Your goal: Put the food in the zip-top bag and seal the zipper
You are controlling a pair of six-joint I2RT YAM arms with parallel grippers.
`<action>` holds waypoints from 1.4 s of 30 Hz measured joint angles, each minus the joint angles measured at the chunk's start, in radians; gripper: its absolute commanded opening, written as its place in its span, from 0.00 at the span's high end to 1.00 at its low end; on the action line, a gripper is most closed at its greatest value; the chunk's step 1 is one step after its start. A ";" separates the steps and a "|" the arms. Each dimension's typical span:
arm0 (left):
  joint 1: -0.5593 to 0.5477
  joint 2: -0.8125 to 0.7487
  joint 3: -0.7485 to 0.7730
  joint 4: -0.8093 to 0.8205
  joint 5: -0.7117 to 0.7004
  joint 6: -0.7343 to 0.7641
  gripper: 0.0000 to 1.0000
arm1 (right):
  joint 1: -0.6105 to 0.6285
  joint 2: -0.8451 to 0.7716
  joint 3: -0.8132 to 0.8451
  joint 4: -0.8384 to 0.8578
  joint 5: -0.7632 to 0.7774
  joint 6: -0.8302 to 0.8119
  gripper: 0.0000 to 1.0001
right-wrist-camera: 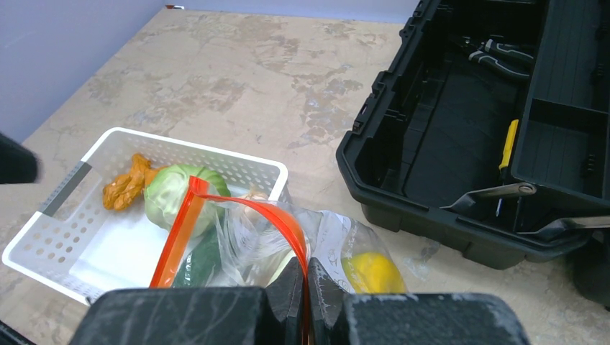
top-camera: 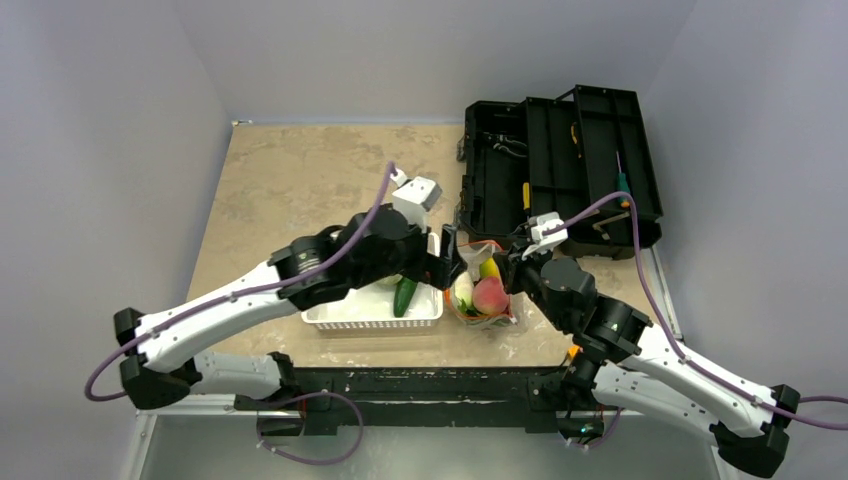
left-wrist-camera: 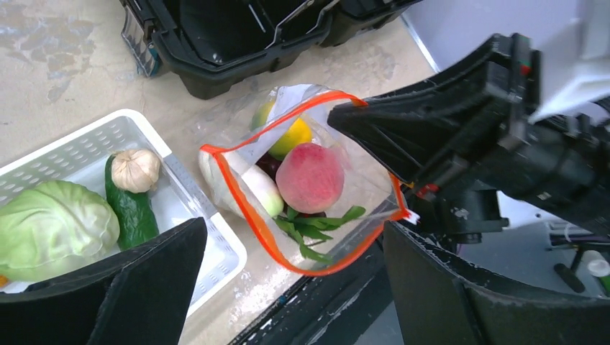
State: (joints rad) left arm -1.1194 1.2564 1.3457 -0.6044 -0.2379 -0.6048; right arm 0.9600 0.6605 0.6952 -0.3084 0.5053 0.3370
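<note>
The clear zip-top bag (left-wrist-camera: 360,180) lies open just right of the white basket (top-camera: 340,318). Its orange-red zipper strip (left-wrist-camera: 244,208) rings the mouth, with the white slider (left-wrist-camera: 411,214) at the right end. Inside are a pink peach (left-wrist-camera: 311,176), a white radish (left-wrist-camera: 255,188) with green leaves, and a yellow-green mango (left-wrist-camera: 293,136). The basket holds the cabbage (left-wrist-camera: 54,226), cucumber (left-wrist-camera: 133,210), garlic bulb (left-wrist-camera: 135,169) and an orange piece (right-wrist-camera: 129,183). My right gripper (right-wrist-camera: 306,291) is shut on the bag's strip, holding the mouth up. My left gripper (left-wrist-camera: 295,287) is open and empty above the bag's left edge.
An open black toolbox (top-camera: 560,165) with tools stands right behind the bag. The table's near edge and the black base rail (top-camera: 420,385) are just below the bag and basket. Bare tan tabletop (top-camera: 300,175) lies behind the basket.
</note>
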 measured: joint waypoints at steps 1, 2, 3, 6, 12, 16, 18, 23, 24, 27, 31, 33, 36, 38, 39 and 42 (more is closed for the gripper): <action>0.000 -0.044 -0.013 -0.002 0.004 0.000 0.09 | 0.000 0.000 0.000 0.000 0.000 0.000 1.00; 0.001 -0.064 -0.019 -0.004 0.005 0.000 0.09 | 0.000 0.000 0.000 0.000 0.000 0.000 1.00; 0.002 -0.097 -0.035 -0.003 0.005 -0.001 0.09 | 0.000 0.000 0.000 0.000 0.000 0.000 1.00; 0.009 -0.180 -0.095 -0.020 -0.002 -0.005 0.11 | 0.000 0.001 0.000 0.000 0.000 -0.001 1.00; 0.034 -0.276 -0.211 -0.109 -0.061 -0.043 0.13 | 0.000 0.014 0.000 0.003 -0.002 -0.001 1.00; 0.057 -0.318 -0.287 -0.121 -0.083 -0.090 0.16 | 0.000 0.018 0.000 0.004 -0.003 -0.001 1.00; 0.095 -0.332 -0.336 -0.105 -0.061 -0.118 0.18 | 0.000 0.017 0.000 0.005 -0.003 0.000 1.00; 0.209 -0.303 -0.435 -0.040 0.021 -0.190 0.15 | 0.000 0.011 0.000 0.005 -0.003 0.000 1.00; 0.223 -0.287 -0.445 -0.035 0.027 -0.206 0.14 | 0.000 0.009 0.000 0.004 -0.003 0.000 1.00; 0.253 -0.246 -0.454 -0.033 0.035 -0.236 0.09 | 0.000 0.000 0.000 0.002 -0.003 0.000 1.00; 0.317 -0.217 -0.456 -0.019 0.060 -0.269 0.08 | 0.000 -0.007 0.000 0.002 -0.003 0.000 1.00; 0.347 -0.205 -0.458 0.000 0.076 -0.276 0.09 | 0.000 -0.006 0.000 0.002 -0.003 0.000 1.00; 0.369 -0.162 -0.456 0.036 0.103 -0.275 0.15 | 0.000 -0.006 0.000 0.002 -0.003 0.000 1.00; 0.373 -0.110 -0.449 0.067 0.137 -0.271 0.20 | 0.000 -0.006 0.000 0.002 -0.003 -0.001 1.00; 0.374 -0.083 -0.446 0.088 0.158 -0.267 0.22 | 0.000 -0.005 0.000 0.002 -0.003 -0.001 1.00; 0.375 -0.005 -0.429 0.150 0.217 -0.265 0.32 | 0.000 -0.004 0.000 0.002 -0.003 -0.001 1.00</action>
State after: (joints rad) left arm -0.7441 1.2518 0.9169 -0.4545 -0.0212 -0.8700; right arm 0.9600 0.6563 0.6952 -0.3069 0.5018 0.3363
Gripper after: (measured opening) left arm 0.760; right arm 0.004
